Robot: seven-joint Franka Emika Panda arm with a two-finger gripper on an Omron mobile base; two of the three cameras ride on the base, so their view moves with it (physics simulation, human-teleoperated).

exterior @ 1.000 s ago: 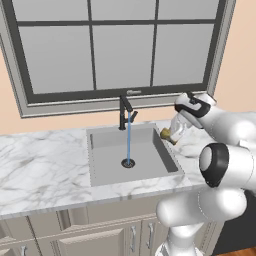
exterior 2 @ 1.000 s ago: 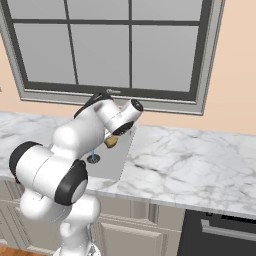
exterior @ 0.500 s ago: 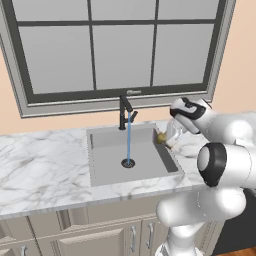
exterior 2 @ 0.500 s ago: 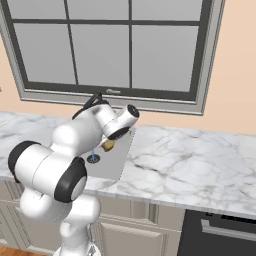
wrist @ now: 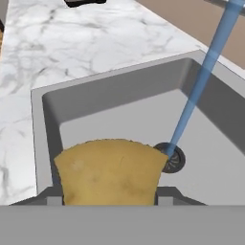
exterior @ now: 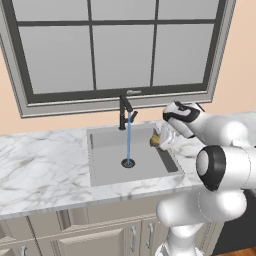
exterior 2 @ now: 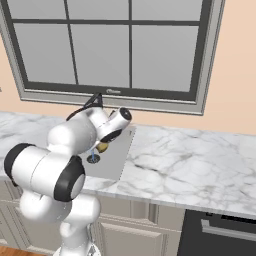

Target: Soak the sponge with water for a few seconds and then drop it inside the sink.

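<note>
My gripper (exterior: 159,140) is shut on the yellow sponge (exterior: 155,141), holding it in the air over the right side of the grey sink (exterior: 107,165). In the hand view the sponge (wrist: 109,171) sits between the fingers, above the sink (wrist: 115,95) basin. A thin blue stream of water (exterior: 128,137) falls from the black faucet (exterior: 124,111) onto the round drain (exterior: 128,162). The sponge hangs to the right of the water, apart from it. From the right base view the sponge (exterior 2: 103,147) shows under the hand, beside the water (exterior 2: 93,156).
White marble countertop (exterior: 40,170) runs on both sides of the sink, with a long stretch (exterior 2: 190,160) to the right. A large window (exterior: 120,45) stands behind the faucet. Cabinet doors (exterior: 95,240) are below.
The hand with the sponge has moved left and slightly down, from over the sink's right rim toward the water stream. The grip is unchanged.
</note>
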